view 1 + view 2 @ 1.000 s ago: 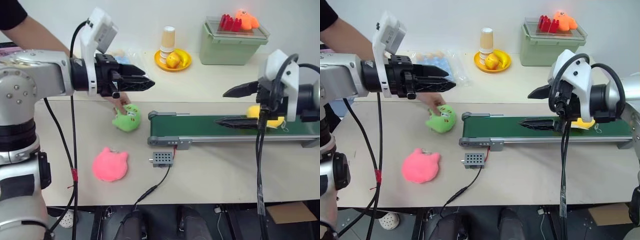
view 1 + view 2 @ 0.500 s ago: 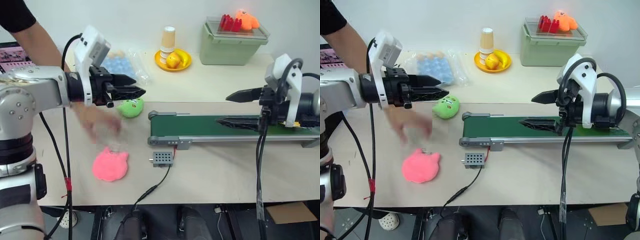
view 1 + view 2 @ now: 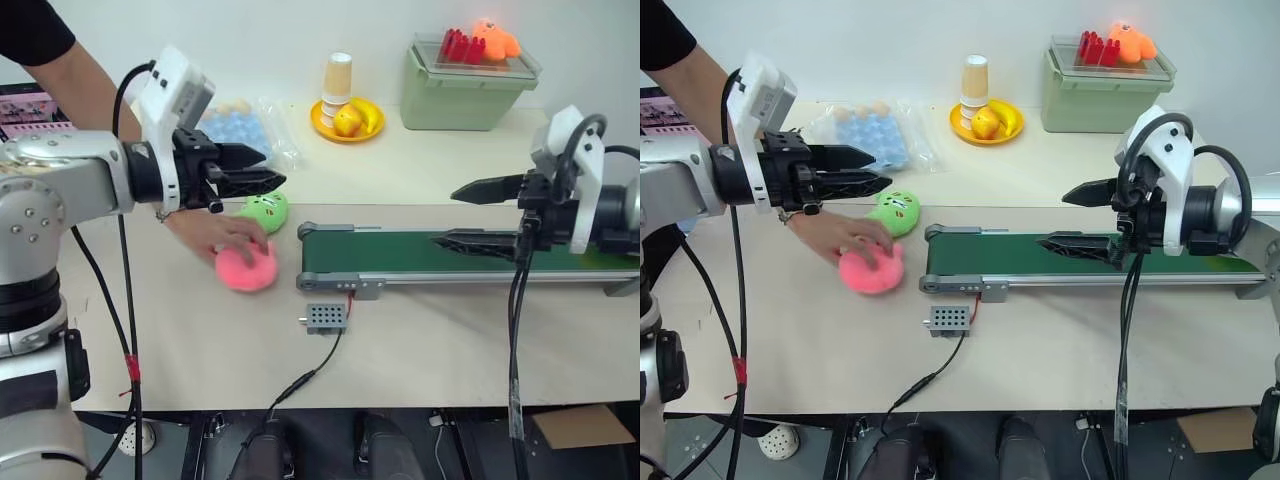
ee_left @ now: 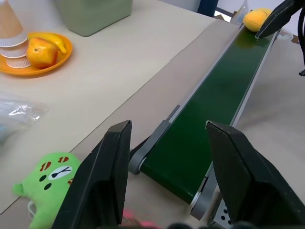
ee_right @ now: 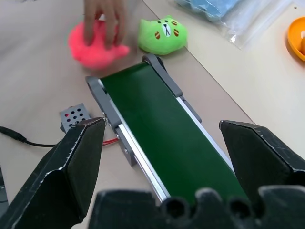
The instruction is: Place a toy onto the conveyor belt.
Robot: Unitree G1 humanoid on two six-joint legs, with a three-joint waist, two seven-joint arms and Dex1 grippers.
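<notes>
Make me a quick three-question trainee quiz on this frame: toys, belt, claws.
1. True or false: the yellow toy lies on the conveyor belt.
2. What does the person's hand rest on? A) the green plush B) the pink plush C) the grey box
3. Fill in: the right claw is ___ (open or shut) and holds nothing.

Key: 1 true, the toy is at the belt's far end. 2 B. 3 open.
</notes>
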